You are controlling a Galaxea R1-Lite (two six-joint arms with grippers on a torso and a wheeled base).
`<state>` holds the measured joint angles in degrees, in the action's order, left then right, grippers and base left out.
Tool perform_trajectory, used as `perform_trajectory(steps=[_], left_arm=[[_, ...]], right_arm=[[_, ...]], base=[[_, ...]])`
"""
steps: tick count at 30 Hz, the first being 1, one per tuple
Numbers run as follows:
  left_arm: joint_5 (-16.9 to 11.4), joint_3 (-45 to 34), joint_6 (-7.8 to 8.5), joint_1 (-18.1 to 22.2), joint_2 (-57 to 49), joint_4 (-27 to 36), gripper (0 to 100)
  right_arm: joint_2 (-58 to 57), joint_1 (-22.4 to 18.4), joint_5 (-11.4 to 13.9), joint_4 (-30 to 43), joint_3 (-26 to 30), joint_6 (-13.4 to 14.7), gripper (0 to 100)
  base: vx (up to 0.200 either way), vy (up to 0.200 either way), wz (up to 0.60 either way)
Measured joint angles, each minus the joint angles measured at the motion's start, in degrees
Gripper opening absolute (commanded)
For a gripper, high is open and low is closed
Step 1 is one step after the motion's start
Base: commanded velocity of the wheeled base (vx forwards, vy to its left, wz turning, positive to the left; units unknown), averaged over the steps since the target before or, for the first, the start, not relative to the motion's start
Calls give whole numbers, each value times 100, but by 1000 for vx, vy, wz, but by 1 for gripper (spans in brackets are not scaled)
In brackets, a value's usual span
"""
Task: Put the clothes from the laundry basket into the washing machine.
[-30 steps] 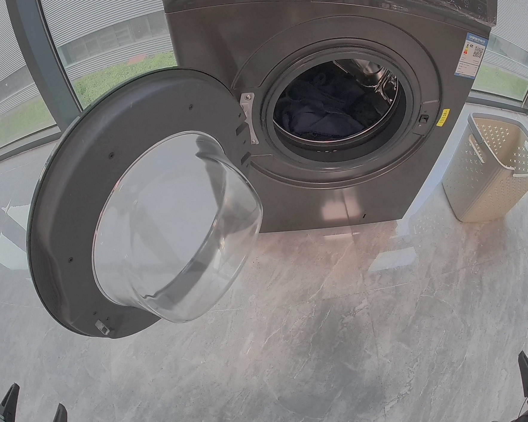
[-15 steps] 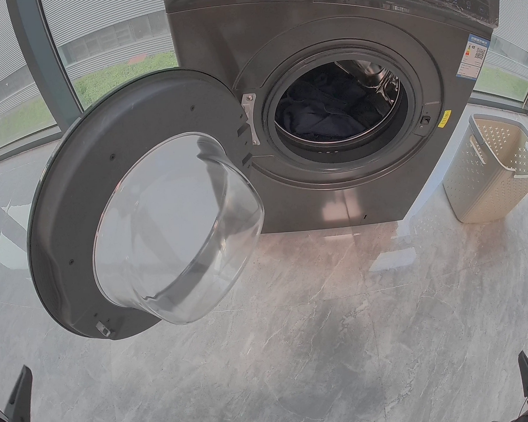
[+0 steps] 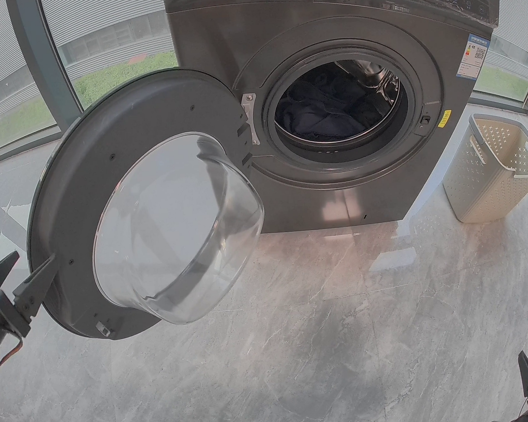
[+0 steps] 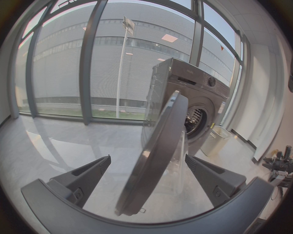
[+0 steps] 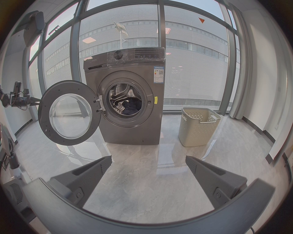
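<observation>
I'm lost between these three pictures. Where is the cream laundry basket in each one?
Head view: the laundry basket stands on the floor at the right edge, beside the washing machine.
Left wrist view: laundry basket, far off, past the open door, at the machine's foot.
Right wrist view: laundry basket on the floor next to the machine, on the side away from the door.
Shared landmark: the washing machine with its swung-open door.
</observation>
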<state>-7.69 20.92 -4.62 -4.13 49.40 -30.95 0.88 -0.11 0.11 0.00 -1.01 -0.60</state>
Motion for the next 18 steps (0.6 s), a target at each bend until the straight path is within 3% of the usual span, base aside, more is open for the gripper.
perform_trajectory(steps=[5, 10, 13, 18], left_arm=[[-695, 177, 13, -101, 652, -167, 100], [-1141, 201, -16, -308, 749, -156, 100], [-1352, 190, -84, -669, 581, -33, 100], [-1425, 182, -315, -1491, 171, 463, 100]], right_arm=[[0, 0, 0, 0, 0, 0, 100], [0, 1, 0, 0, 0, 0, 100], [0, 4, 2, 0, 0, 0, 100], [2, 4, 2, 0, 0, 0, 100]], base=[[0, 0, 0], [0, 0, 0], [0, 0, 0], [0, 0, 0]])
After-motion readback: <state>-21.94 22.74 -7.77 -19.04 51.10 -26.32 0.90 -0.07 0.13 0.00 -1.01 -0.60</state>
